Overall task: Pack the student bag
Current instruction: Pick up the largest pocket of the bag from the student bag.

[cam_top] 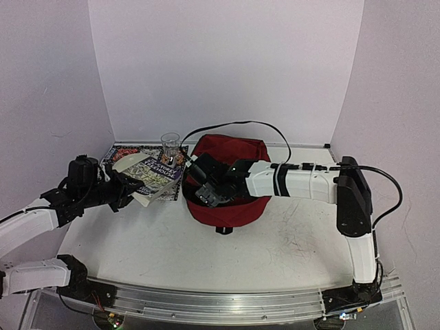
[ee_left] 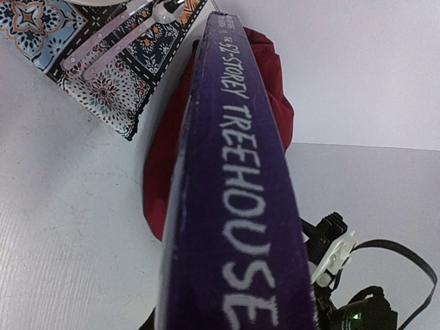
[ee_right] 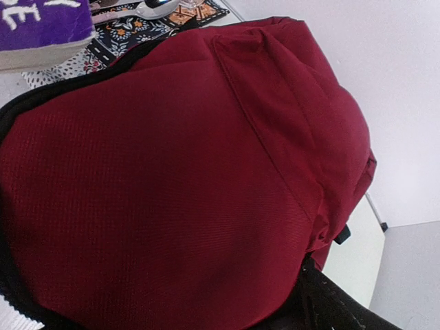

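The student bag (cam_top: 234, 155) is a dark-red backpack with black trim, lying at the middle back of the table. My left gripper (cam_top: 130, 187) is shut on a purple book (cam_top: 157, 177) and holds it off the table just left of the bag. In the left wrist view the book's spine (ee_left: 234, 206) fills the middle and hides the fingers, with the bag (ee_left: 271, 82) behind it. My right gripper (cam_top: 205, 194) sits on the bag's near left part. Its wrist view is filled by red bag fabric (ee_right: 206, 172), with one black finger (ee_right: 344, 309) at the lower right and the jaws wide apart.
A patterned mat (cam_top: 127, 157) lies at the back left, behind the book, with a clear glass (cam_top: 170, 146) at its right end. Cutlery (ee_left: 148, 20) lies on the mat (ee_left: 103, 75). A black cable loops over the bag. White walls close in the back and both sides.
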Available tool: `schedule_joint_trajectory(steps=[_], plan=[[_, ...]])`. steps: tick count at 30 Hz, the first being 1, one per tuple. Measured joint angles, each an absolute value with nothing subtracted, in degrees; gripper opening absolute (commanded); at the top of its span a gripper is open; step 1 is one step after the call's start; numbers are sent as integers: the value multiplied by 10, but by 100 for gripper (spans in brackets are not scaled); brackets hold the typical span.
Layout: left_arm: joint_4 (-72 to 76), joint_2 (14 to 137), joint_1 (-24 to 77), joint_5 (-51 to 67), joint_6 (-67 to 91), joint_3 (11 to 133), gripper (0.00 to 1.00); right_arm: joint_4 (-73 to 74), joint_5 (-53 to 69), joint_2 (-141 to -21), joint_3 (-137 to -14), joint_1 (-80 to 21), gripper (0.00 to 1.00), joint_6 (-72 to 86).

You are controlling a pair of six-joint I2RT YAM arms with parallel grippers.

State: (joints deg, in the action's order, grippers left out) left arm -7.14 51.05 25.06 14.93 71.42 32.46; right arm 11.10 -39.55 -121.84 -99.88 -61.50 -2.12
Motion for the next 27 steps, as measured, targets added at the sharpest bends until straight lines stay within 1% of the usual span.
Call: schedule_joint_trajectory(steps=[10,11,20,27], plan=[[-76,491,251,213,710,306,0,115,-404,-1205,-1011,-597,1,-50],[-76,492,251,221,708,306,0,117,-402,-1203,-1017,-596,0,-53],[-43,510,268,274,710,305,0,122,-388,-1182,-1062,-589,0,-71],[17,578,350,257,721,312,0,133,-366,-1162,-1073,-587,0,-71]])
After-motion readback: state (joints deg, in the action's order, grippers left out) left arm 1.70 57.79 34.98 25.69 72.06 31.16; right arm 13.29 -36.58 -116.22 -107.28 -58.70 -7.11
